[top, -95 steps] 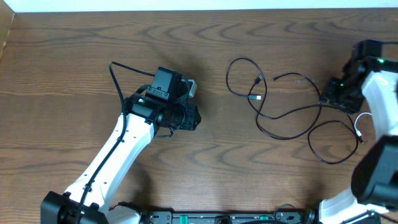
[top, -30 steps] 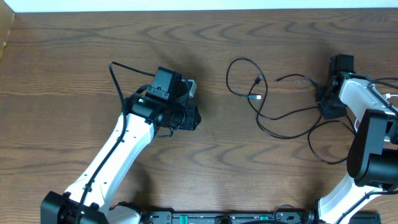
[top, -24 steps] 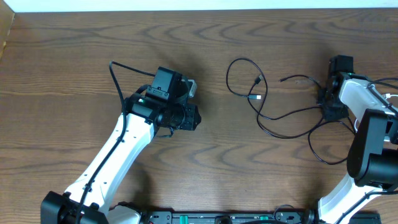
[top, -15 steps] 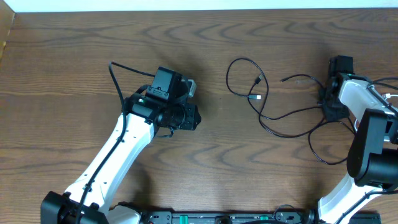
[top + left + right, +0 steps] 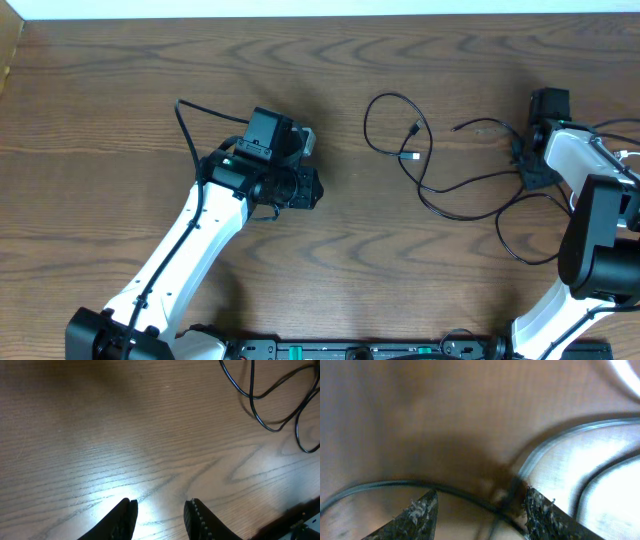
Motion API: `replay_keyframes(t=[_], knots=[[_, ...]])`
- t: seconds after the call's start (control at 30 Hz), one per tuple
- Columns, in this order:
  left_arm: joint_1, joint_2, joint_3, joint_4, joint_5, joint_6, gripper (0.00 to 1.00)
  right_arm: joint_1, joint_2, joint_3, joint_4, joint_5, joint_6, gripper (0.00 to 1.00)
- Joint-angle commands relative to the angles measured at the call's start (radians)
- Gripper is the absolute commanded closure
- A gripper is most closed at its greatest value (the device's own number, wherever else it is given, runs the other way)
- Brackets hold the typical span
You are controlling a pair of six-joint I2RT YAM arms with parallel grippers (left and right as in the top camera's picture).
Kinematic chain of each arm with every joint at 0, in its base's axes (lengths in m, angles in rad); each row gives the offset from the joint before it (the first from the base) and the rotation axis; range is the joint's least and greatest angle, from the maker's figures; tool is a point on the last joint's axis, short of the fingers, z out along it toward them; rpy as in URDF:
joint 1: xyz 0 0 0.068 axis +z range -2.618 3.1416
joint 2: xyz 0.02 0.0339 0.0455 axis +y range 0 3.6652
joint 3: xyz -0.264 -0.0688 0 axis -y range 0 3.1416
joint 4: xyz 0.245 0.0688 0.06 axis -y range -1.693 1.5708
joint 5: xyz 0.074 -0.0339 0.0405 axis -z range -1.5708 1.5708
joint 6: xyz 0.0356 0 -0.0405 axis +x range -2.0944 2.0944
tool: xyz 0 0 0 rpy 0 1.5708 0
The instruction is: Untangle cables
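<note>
1. The wooden table [image 5: 120, 80] fills the overhead view, and everything lies flat on it.
2. My left arm [image 5: 190, 250] reaches from the near edge toward the middle of the table. My right arm [image 5: 590, 230] stands at the right edge and bends in over the cables.
3. The cables [image 5: 460, 185] lie on the right half of the table, between my two arms and much nearer the right one. One black strand makes a loop [image 5: 385, 120] near the middle, and a long curve runs from it to the right, under my right wrist. Another black loop [image 5: 525, 235] lies nearer the front edge, just beside my right arm. My left wrist camera catches only some black bends [image 5: 260, 400] in its top right corner, well apart from that pincer.
4. My right pincer [image 5: 480, 502] is low over the table with its fingers spread. A black strand [image 5: 460, 490] runs across the gap between the tips, but the fingers are not closed on it. The view is blurred, so I cannot tell whether either tip touches it.
5. My left pincer [image 5: 160, 510] is released too, its two tips parted over bare wood with nothing between them.
6. Two small plug ends [image 5: 412, 142] sit close together at the right side of the middle loop.
</note>
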Motion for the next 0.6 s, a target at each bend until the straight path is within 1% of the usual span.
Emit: replay_keyframes(t=[0.0,0.1,0.27,0.37,0.47,0.57], knots=[[0.004,0.005,0.015,-0.002,0.008,-0.01,0.63,0.005,0.014,-0.011,0.05,-0.11,-0.183,0.48],[0.004,0.005,0.015,-0.002,0.009,-0.01,0.63,0.015,0.014,-0.011,0.062,-0.134,-0.251,0.44],[0.004,0.005,0.015,-0.002,0.008,-0.01,0.64,0.032,0.014,-0.011,0.062,-0.134,-0.294,0.43],[0.004,0.005,0.015,-0.002,0.008,-0.01,0.64,0.048,0.014,-0.011,0.064,-0.137,-0.367,0.43],[0.004,0.005,0.015,-0.002,0.008,-0.01,0.64,0.065,0.014,-0.011,0.078,-0.181,-0.457,0.43],[0.004,0.005,0.015,-0.002,0.008,-0.01,0.64,0.076,0.014,-0.011,0.087,-0.213,-0.508,0.42]])
